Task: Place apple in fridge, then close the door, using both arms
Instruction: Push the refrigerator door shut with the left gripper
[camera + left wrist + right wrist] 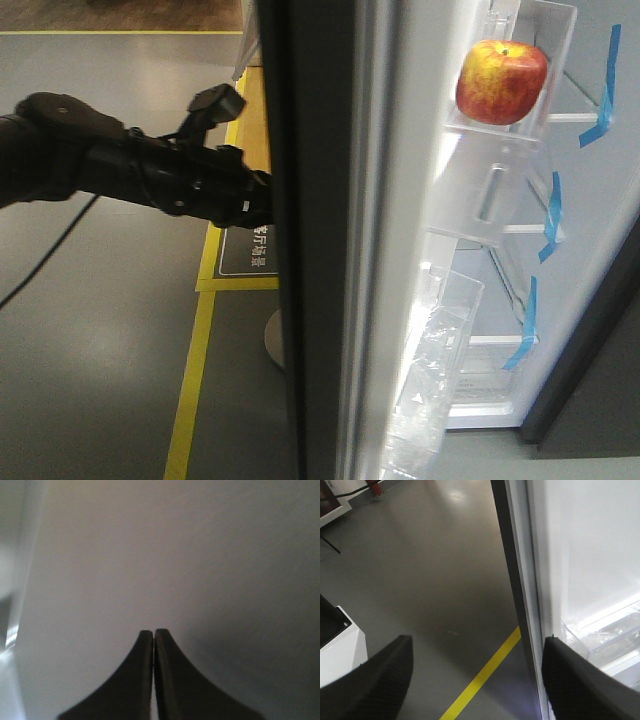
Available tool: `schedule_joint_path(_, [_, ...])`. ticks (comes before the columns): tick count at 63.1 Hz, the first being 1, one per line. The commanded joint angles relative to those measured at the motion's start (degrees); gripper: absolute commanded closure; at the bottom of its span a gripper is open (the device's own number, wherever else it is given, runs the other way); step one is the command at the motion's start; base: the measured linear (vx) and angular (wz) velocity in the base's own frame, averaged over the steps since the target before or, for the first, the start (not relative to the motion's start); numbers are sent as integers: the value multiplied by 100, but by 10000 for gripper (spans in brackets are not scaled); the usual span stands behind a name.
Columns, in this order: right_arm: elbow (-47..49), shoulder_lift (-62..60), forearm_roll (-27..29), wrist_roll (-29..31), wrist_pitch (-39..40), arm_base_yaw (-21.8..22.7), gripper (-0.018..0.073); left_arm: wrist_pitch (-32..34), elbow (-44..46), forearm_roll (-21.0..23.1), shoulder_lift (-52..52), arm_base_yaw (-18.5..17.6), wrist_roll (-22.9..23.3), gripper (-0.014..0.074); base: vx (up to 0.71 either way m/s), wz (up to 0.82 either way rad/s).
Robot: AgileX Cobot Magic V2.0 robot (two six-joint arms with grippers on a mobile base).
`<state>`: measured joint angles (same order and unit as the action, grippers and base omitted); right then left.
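Sitting high right of the door [312,250], the apple [501,80]; left gripper [153,632] pressed together, right gripper [477,640] spread wide.

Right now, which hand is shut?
The left hand: closed tight, with no gap at the tips. The right hand is spread wide apart.

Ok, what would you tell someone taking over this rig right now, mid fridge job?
Left gripper shut, empty, close against the outer face of the tall dark grey door panel.
Right gripper open, empty, near the door's edge.
Small round red-yellow apple sits free on a clear upper shelf inside the white-lined dark grey fridge.
Done: apple placed.
Left: the door stands open; push it shut.
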<state>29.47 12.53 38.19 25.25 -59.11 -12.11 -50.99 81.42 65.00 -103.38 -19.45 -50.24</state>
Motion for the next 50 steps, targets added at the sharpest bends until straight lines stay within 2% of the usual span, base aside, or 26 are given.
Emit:
schedule_joint_path(1, [136,75,217,10,278,2,43,326,138,476,309,-329,-39,603,0,0])
schedule_joint_path(15, [136,75,217,10,278,2,43,710,138,465,289,-956,-74,603,0,0])
schedule_joint_path(28, [136,75,217,10,278,2,43,515,138,624,289,-1081,-142,603,0,0])
schedule_joint_path(39, [136,75,217,10,278,2,43,435,138,927,289,-1086,-192,603,0,0])
schedule_joint_path(44, [136,75,217,10,278,2,43,521,138,1298,289,-1109,-248,603,0,0])
schedule_joint_path(50, [136,75,217,10,278,2,43,785,138,1737,289,-1213,-666,603,0,0])
